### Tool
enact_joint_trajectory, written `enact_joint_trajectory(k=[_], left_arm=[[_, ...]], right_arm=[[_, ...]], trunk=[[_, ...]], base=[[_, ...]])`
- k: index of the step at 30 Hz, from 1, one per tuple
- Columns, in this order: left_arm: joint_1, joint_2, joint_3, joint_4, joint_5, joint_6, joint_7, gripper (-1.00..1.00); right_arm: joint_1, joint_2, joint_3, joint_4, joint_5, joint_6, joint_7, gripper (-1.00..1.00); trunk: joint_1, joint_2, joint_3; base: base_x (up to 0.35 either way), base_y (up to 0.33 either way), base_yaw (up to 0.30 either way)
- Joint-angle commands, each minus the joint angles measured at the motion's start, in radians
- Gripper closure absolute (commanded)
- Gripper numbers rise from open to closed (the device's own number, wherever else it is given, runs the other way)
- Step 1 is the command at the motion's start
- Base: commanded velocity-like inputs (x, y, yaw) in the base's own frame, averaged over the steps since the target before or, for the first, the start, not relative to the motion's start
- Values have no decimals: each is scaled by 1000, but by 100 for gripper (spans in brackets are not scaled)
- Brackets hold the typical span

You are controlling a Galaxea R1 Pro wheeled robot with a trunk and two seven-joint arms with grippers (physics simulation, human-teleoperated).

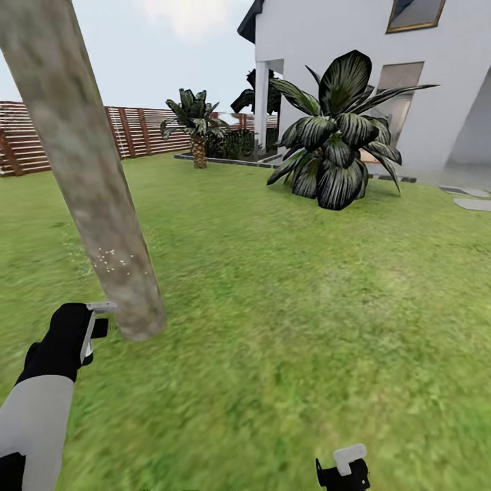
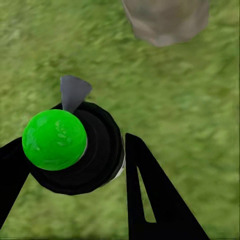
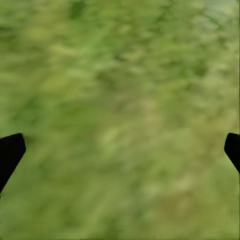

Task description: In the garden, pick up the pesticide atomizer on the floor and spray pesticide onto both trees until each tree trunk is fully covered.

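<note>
1. Spraying the tree trunk [image 1: 88, 177] is the step in hand: the left gripper [image 2: 90, 165] has its jaws closed around the sprayer [image 2: 75, 150], a black bottle with a green cap, held low beside the base of the trunk.
2. A few white specks dot the trunk just above the sprayer; most of the bark looks bare, so I judge the coverage far from done.
3. To do it well, aim the grey nozzle [image 2: 74, 92] at the bark, sweep upward, and work around the trunk.
4. The right gripper [image 3: 120, 145] hangs over the grass with its jaws wide and nothing between them.
5. The lawn [image 1: 293, 286] is flat and open, ringed by a slatted wooden fence [image 1: 136, 133]; a dark leafy plant [image 1: 337, 133], a short palm [image 1: 198, 126] and a white house [image 1: 354, 41] stand well apart.
</note>
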Motion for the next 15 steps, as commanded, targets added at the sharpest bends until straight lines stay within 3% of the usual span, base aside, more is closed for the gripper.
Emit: enact_joint_trajectory(k=[1, 6, 13, 15], left_arm=[[2, -3, -3, -1, -1, 3, 2, 100], [7, -8, -5, 0, 2, 9, 1, 100], [74, -8, 0, 8, 2, 0, 8, 100], [104, -10, 2, -17, 2, 1, 53, 100]], right_arm=[[-1, 0, -6, 1, 11, -3, -5, -100], [-1, 0, -6, 1, 11, -3, -5, -100], [-1, 0, -6, 1, 11, -3, -5, -100], [-1, 0, -6, 1, 11, -4, -5, -100]], trunk=[[0, 0, -1], [0, 0, -1], [0, 0, -1], [0, 0, -1]], base=[[56, -32, 198], [200, -131, 43], [239, -172, 2], [235, -194, 0]])
